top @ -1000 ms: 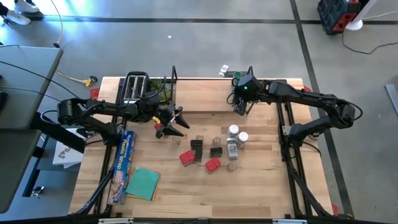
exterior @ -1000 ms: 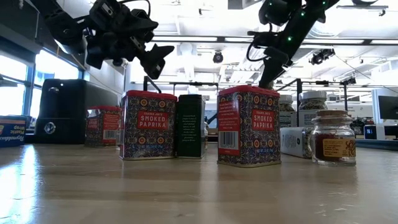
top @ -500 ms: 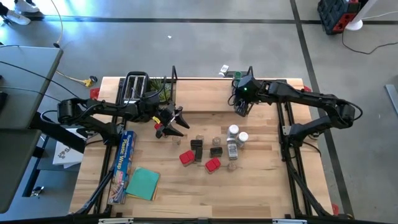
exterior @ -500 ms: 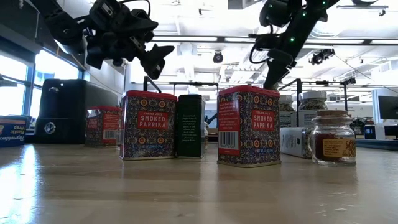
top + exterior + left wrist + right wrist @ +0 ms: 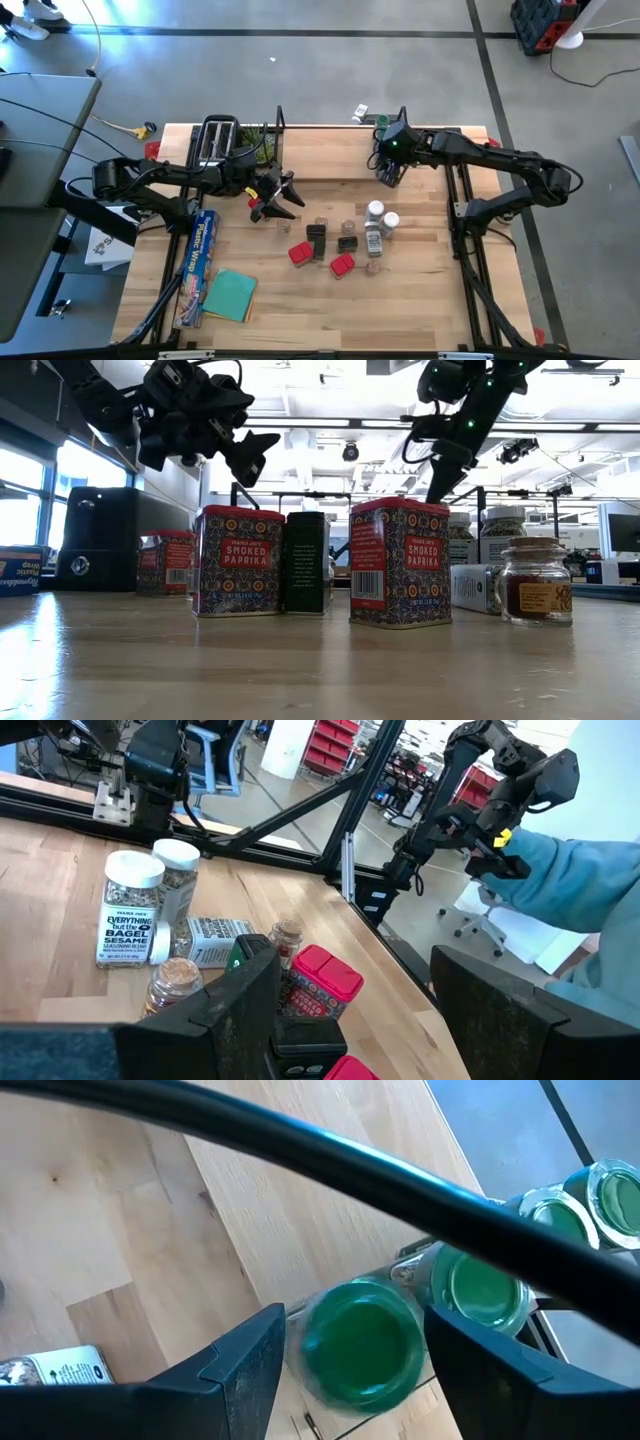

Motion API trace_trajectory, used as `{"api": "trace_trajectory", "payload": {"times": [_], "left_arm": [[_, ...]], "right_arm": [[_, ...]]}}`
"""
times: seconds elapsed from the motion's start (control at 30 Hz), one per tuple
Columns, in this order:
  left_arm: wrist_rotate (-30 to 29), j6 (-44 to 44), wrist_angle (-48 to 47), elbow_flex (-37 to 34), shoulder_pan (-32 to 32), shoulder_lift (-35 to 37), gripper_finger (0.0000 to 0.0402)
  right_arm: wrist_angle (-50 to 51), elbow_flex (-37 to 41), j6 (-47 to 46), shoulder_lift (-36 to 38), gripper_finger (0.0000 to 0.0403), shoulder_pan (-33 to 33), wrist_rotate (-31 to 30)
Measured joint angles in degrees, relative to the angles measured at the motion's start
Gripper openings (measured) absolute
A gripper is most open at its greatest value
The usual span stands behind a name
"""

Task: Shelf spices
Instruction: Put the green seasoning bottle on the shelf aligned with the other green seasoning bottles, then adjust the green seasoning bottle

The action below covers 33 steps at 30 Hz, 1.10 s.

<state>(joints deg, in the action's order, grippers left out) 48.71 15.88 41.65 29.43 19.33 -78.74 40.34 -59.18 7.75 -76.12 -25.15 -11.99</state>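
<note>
Green-lidded jar (image 5: 362, 1342) between spread jaws of right gripper (image 5: 388, 172) over shelf (image 5: 340, 160); could topple against neighbouring jars. Left gripper (image 5: 283, 196) spread, empty, hovering.

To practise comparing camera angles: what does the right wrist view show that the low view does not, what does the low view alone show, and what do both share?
Only the right wrist view shows green-lidded jars from above, one between the right gripper fingers, with more beside it under a black wire.

Only the low view shows the smoked paprika tins, a dark jar, a brownish jar, the black toaster and the left gripper raised above the table.

Both show the light wooden tabletop and the right arm's gripper.
</note>
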Motion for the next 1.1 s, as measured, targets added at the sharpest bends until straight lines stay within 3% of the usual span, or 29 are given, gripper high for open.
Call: {"api": "trace_trajectory", "payload": {"times": [0.7,0.97,1.1], "left_arm": [[-0.02,0.15,0.17,0.00,0.00,0.00,0.0255],[-0.04,0.31,0.17,0.00,0.00,0.02,0.0255],[-0.05,0.28,0.17,0.00,0.00,0.02,0.0255]], "right_arm": [[0.04,0.00,-1.58,1.56,0.0234,0.81,-2.19],[0.75,-0.05,-4.33,6.58,0.0233,4.33,-4.32],[4.96,-0.09,-4.77,6.69,0.0211,9.14,-4.09]]}}
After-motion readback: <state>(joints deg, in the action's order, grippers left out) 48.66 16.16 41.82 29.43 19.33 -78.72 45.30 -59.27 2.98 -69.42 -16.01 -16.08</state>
